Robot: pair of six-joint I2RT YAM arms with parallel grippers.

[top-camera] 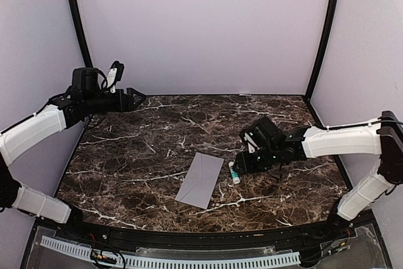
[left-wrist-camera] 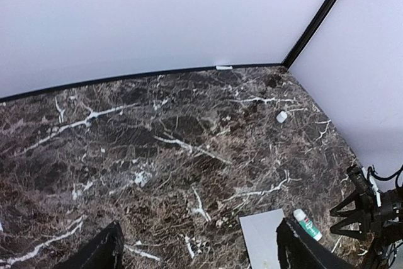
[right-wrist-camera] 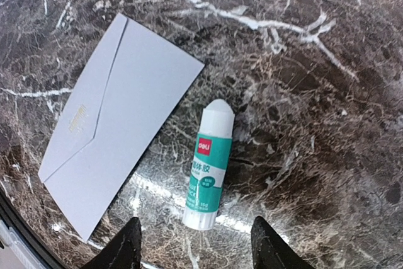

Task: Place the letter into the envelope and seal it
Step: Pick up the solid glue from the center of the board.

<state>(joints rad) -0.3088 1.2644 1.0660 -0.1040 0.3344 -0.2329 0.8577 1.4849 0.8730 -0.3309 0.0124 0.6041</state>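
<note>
The envelope (top-camera: pixel 201 180) is laid flat, flap side up, at lower centre of the top view on the tabletop (top-camera: pixel 138 149), with a glue stick (top-camera: pixel 234 172) just beside its right edge (not touching). The right fingers (right-wrist-camera: pixel 129 247) are held apart above the stick; the left fingers (left-wrist-camera: pixel 104 250), raised at upper left, are likewise spread

A glue stick (right-wrist-camera: pixel 208 165) (white, teal label) lies flat on the dark marble table (top-camera: pixel 138 149).
</note>
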